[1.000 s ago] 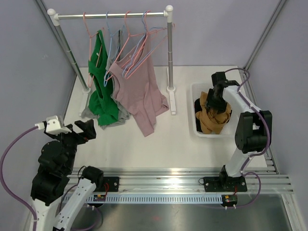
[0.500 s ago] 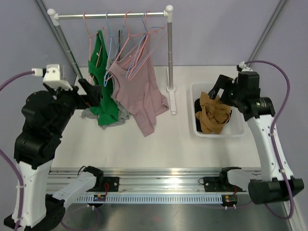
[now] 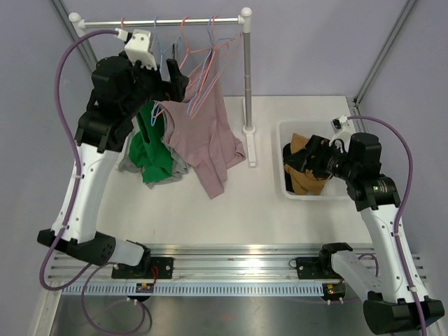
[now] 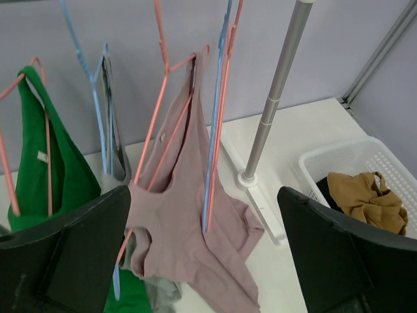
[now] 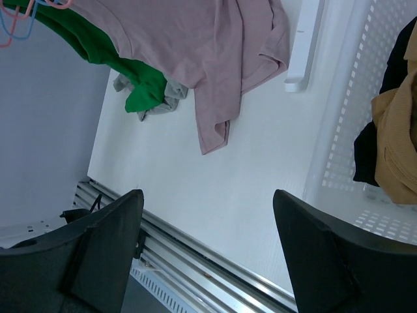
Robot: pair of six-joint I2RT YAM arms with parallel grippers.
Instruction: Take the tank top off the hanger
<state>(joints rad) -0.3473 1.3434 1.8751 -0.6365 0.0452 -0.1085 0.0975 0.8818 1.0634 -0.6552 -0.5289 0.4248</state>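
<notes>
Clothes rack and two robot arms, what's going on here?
The left tool is raised by the rail, open and facing the mauve tank top, which hangs on a pink hanger. It holds nothing, so the top is not yet off. The right tool is open and empty by the white basket, where a brown garment lies. A green top hangs on the rack too.
</notes>
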